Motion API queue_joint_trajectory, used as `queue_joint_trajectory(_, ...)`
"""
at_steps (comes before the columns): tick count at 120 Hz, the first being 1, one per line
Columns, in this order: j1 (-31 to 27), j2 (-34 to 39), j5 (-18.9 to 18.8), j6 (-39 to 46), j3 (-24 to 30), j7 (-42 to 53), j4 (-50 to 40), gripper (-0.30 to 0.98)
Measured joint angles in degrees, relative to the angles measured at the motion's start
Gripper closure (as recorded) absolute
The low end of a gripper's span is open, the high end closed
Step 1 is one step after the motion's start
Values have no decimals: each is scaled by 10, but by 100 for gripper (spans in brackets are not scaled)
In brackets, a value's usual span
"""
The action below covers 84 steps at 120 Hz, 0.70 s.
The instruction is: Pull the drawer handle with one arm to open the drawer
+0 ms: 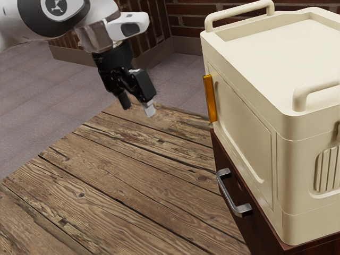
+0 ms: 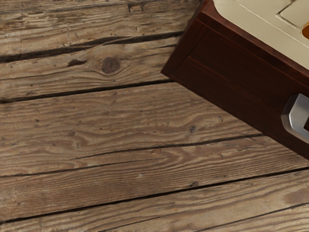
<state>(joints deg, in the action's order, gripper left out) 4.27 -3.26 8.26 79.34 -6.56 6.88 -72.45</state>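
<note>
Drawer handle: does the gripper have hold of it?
No, the gripper hangs open in midair, plainly apart from the handle.

The white arm (image 1: 16, 24) enters from the upper left of the exterior view, and its wrist (image 1: 98, 38) is bent, so that the black hand (image 1: 138, 109) points downward, with some tilt toward the exterior view's right. The two fingers (image 1: 150, 109) of the hand stand apart from each other.

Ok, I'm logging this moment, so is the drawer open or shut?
Shut, as far as I can see: the drawer front sits flush with the cabinet around it, and no inside shows.
</note>
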Motion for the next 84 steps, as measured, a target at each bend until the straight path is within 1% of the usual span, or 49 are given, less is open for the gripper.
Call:
queue_joint_trajectory(17,-64,10,-1,-4,-9,-3,-3,2)
queue_joint_trajectory(22,-81,15,0,-5,-2,-7,0,2)
queue_joint_trajectory(33,-102,32,-2,-12,6,-29,0,2)
queue_joint_trajectory(45,-122,28,21,-24,10,-71,-6,2)
queue_joint_trajectory(61,-133,35,40,-50,4,-124,-10,2)
queue_joint_trajectory(65,-136,36,42,-58,3,-135,-10,2)
queue_joint_trajectory(70,-139,39,35,-66,2,-150,-16,2)
queue_joint_trajectory(78,-141,72,24,-64,12,-179,-73,2)
queue_joint_trajectory(84,-108,86,19,-56,38,-202,-106,2)
